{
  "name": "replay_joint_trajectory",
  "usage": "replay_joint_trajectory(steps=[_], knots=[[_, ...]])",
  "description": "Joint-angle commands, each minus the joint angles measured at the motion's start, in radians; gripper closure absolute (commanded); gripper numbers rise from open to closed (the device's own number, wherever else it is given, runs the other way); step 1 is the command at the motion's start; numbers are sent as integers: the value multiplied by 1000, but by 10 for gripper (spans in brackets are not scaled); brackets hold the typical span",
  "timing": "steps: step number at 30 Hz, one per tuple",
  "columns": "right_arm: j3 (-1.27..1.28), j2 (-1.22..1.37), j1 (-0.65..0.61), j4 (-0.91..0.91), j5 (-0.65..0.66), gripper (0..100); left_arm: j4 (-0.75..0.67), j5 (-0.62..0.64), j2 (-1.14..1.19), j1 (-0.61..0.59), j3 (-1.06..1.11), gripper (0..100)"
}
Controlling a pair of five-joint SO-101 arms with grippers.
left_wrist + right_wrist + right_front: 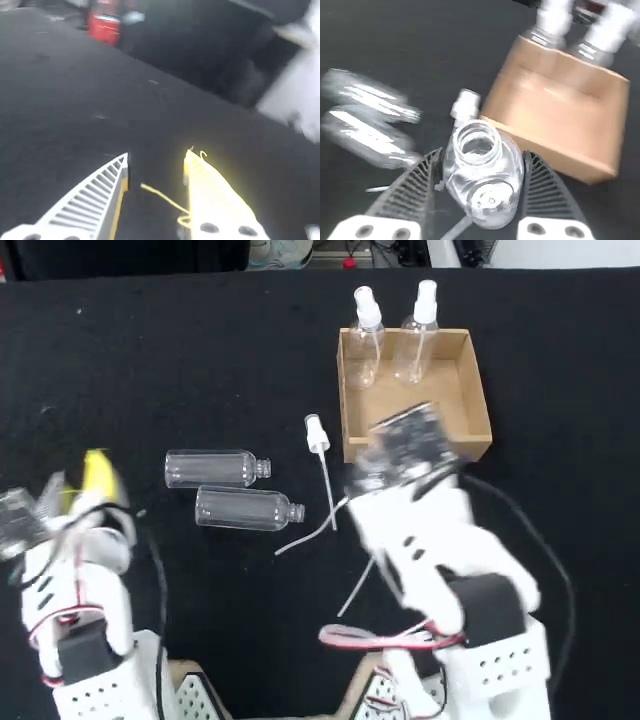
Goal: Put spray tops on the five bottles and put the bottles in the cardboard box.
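– Two capped bottles stand in the cardboard box, at its far wall. Third bottle is the step in hand: right gripper is clamped round an uncapped bottle, open neck toward the wrist camera, close to the box's near wall.
– Next move?
– Needs a top, I'd judge. Loose spray top lies on the table just beside the box's near corner, tube trailing toward the arms. Left gripper is spread, empty, over bare table, well apart from it.
– Room?
– Two open bottles lie between the left arm and the top; go round them. Box wall is the hard edge for the right arm.
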Motion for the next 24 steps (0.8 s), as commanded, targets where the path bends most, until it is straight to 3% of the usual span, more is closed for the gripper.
replay_joint_trajectory(steps=[1,8,13,19,24], knots=[[-35,10,204,11,58,881,89,-181,8,308,-101,823],[5,7,446,8,124,881,127,-295,98,647,-170,821],[15,7,575,5,176,881,141,-353,416,809,-302,819],[16,8,706,5,219,881,169,-361,767,1084,-466,818],[31,7,790,2,273,881,-32,-302,925,1207,-430,811]])
